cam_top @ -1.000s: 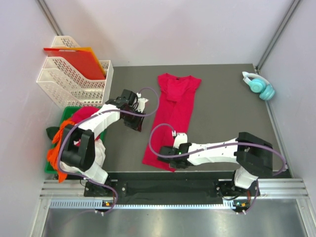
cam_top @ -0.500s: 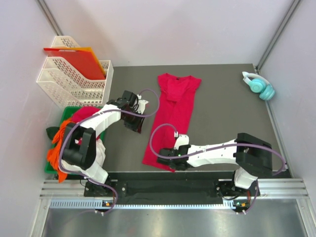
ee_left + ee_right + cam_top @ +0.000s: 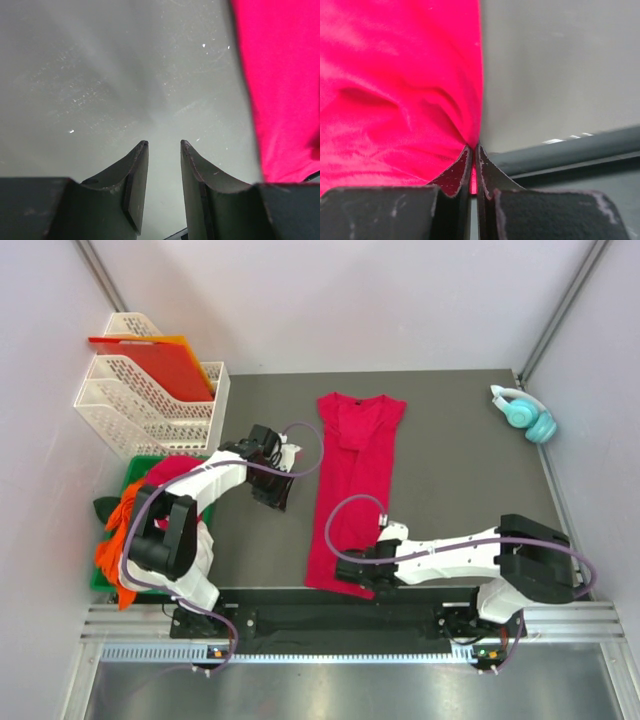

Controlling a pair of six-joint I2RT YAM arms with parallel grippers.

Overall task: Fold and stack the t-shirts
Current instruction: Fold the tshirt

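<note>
A crimson-red t-shirt lies folded lengthwise down the middle of the table, neck at the far end. My right gripper is shut on the near hem corner; the wrist view shows the red cloth pinched between the closed fingers. My left gripper hovers open over bare table left of the shirt, nothing between its fingers, with the shirt's edge off to its right. More t-shirts, orange, white and pinkish-red, are heaped at the left.
The heap sits in a green bin at the table's left edge. Behind it stand white mesh trays holding a stiff red-orange sheet. Teal headphones lie at the far right corner.
My right gripper has closed on the shirt's near hem and pulled it to the right, straightening the lower part. The left arm has hardly moved.
</note>
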